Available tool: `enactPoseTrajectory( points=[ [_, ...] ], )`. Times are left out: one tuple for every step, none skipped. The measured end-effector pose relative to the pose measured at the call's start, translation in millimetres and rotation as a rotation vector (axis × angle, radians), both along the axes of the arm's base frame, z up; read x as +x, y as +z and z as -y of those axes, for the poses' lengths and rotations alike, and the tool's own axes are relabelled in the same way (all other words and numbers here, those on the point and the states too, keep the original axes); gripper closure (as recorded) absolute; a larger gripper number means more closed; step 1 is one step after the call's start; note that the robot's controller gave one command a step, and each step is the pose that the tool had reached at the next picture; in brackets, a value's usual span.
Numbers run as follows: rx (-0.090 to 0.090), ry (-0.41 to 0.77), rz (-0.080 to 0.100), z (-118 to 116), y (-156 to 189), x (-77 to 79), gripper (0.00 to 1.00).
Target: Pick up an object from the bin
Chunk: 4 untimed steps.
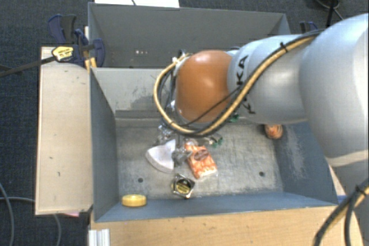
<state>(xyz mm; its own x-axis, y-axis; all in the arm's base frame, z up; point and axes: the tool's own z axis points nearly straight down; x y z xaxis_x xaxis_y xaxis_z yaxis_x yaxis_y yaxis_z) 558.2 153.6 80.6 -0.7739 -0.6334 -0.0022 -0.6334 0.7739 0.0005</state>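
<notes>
My gripper (179, 150) hangs low over the middle of the bin floor, under the arm's orange cover. It sits between two things. A white, rounded piece (159, 156) lies just to its left and touches it or nearly so. An orange and white patterned packet (202, 162) lies just to its right. A small black and yellow object (183, 186) rests on the floor a little in front of the gripper. Whether anything is held is hidden.
A flat yellow disc (134, 200) lies in the front left corner. A small orange-brown lump (273, 131) sits by the right wall under the arm. Something green (217, 140) peeks out behind the packet. The arm covers the back right of the bin.
</notes>
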Motion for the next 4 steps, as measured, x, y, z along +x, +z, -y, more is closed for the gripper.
enactPoseTrajectory(
  points=[
    [-0.001,0.0,-0.006,0,5,-1.8,1.0],
    [-0.002,-0.001,-0.009,1,26,-2.8,1.0],
    [0.0,-0.001,0.0,0,45,-0.3,1.0],
    [0.001,-0.003,0.005,0,56,0.2,1.0]
  ],
)
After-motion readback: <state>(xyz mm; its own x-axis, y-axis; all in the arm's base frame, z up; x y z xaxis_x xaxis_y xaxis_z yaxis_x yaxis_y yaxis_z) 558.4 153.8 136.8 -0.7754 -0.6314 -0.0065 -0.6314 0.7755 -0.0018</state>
